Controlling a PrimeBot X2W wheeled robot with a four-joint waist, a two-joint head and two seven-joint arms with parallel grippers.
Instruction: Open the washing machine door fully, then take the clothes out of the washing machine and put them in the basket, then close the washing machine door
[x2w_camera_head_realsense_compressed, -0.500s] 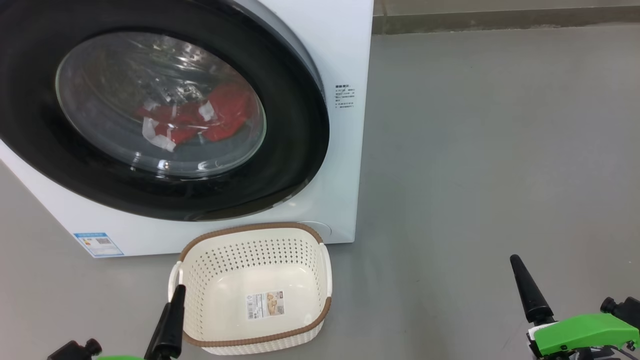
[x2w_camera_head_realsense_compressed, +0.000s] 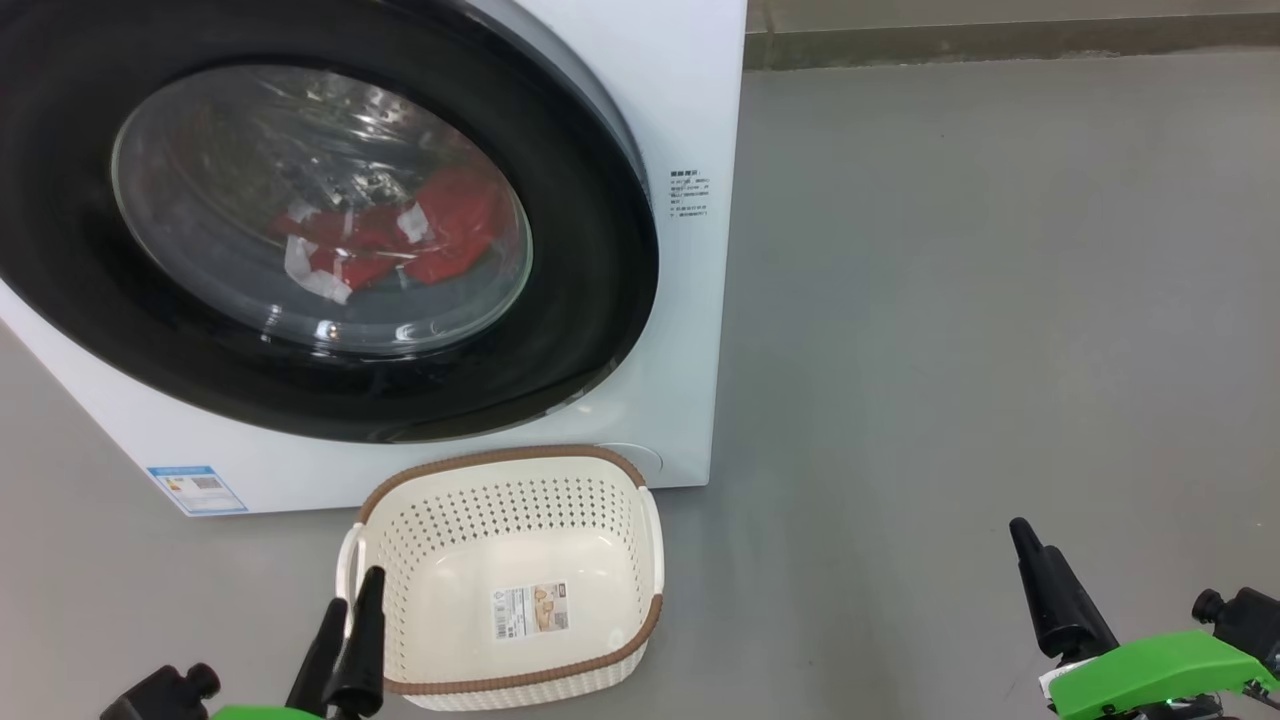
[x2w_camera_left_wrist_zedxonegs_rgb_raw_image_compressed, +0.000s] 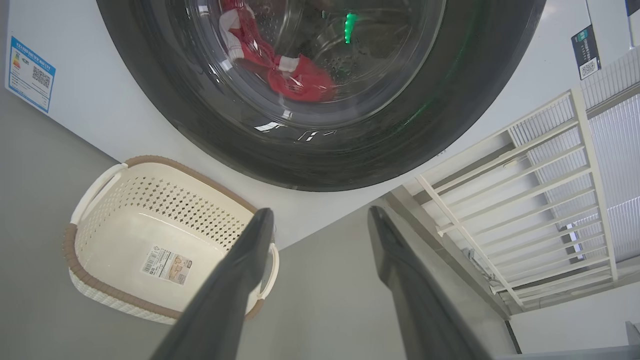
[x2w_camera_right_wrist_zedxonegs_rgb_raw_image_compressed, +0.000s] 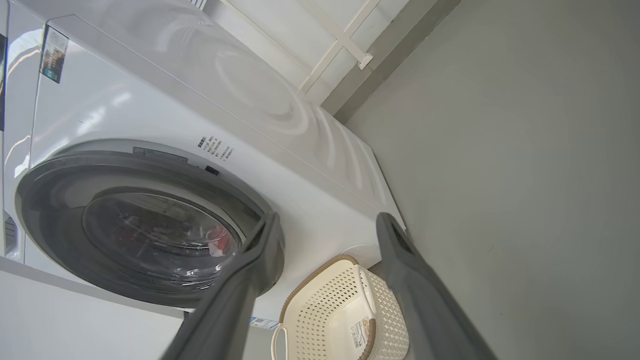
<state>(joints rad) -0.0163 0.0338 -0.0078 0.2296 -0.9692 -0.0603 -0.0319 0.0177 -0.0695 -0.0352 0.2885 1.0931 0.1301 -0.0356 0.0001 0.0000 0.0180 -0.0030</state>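
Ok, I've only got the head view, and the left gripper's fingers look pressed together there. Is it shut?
Observer: No, in the left wrist view the left gripper is open, jaws well apart, nothing between them.
Operator: And the right? I see one finger.
Observer: The right gripper is open and empty too, by its wrist view.
Operator: Anything beside the washing machine?
Observer: A white barred railing stands past its corner, along the wall.
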